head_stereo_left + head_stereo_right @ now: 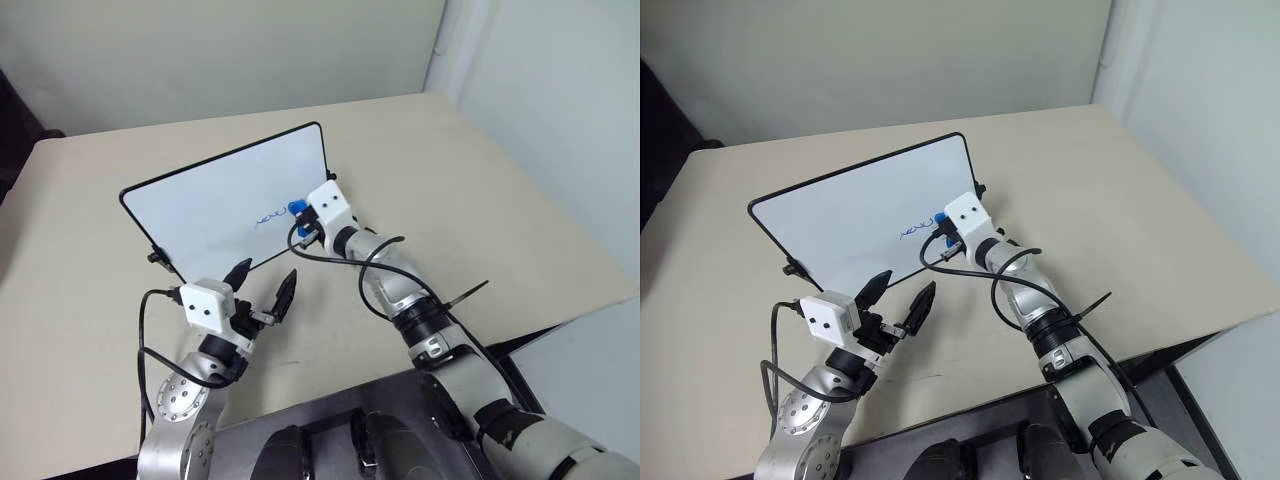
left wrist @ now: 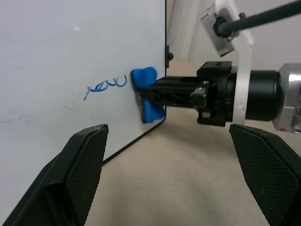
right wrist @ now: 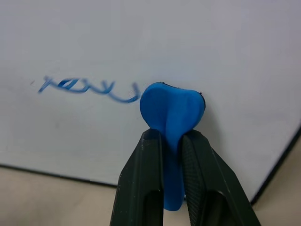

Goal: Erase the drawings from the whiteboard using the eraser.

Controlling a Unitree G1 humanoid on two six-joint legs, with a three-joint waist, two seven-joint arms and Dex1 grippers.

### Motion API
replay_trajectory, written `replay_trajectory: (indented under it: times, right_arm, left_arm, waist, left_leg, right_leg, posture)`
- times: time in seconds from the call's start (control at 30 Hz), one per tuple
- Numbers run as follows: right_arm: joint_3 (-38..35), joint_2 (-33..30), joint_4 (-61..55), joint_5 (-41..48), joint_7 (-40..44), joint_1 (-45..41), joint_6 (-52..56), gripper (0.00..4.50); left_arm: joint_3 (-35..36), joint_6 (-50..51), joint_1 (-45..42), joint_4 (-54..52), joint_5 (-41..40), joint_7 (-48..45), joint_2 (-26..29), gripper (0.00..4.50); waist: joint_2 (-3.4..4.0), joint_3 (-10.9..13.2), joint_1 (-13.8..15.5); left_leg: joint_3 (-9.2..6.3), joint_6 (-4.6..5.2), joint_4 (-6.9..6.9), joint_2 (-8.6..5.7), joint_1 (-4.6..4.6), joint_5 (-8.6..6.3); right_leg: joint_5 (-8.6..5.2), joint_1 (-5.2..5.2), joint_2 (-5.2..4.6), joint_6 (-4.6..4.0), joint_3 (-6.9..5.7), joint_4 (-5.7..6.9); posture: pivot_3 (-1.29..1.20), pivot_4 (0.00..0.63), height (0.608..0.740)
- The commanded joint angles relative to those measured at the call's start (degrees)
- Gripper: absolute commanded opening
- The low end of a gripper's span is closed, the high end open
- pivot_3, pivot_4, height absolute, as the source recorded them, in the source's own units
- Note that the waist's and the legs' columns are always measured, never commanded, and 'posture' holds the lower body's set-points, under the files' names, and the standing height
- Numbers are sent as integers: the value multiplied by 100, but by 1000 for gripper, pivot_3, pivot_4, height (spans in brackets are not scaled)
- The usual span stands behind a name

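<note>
The whiteboard (image 1: 215, 205) stands tilted on the table, black-framed. The drawings (image 3: 87, 88) are a small blue scribble on its lower right part, also seen as the drawings (image 2: 107, 85). My right gripper (image 3: 172, 141) is shut on the blue eraser (image 3: 171, 108), whose tip presses the board just right of the scribble. In the left wrist view the eraser (image 2: 146, 96) sits against the board near its right edge. My left gripper (image 1: 263, 287) hangs open in front of the board's lower edge, holding nothing.
The board rests on a beige table (image 1: 480, 190) with bare surface to the right and left. A small black knob (image 1: 153, 256) sticks out at the board's lower left corner. A pale wall stands behind the table.
</note>
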Motion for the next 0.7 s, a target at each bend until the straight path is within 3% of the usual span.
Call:
replay_trajectory:
  times: [0.03,0.43,0.7]
  right_arm:
    - [220,329,41,-56,185,-206,-144,566]
    - [442,506,-499,76,569,-188,-545,566]
    - [65,438,-196,166,134,-410,-440,566]
  left_arm:
    - [54,-32,58,-350,-21,46,22,4500]
    - [63,-31,167,-435,-47,92,19,4500]
    - [62,-53,144,-389,-64,59,40,4500]
  waist:
    - [0,0,-1]
    - [0,0,20]
    - [-1,0,63]
  left_leg:
    - [0,0,0,1,0,0]
    - [-3,-5,6,1,-6,-4]
    - [-3,-4,6,1,-7,-13]
  right_leg:
    - [3,-3,2,-5,0,2]
    - [8,-9,4,-17,0,-3]
    - [11,-10,3,-36,0,-2]
  posture:
    - [0,150,740]
    - [0,150,740]
    - [0,150,740]
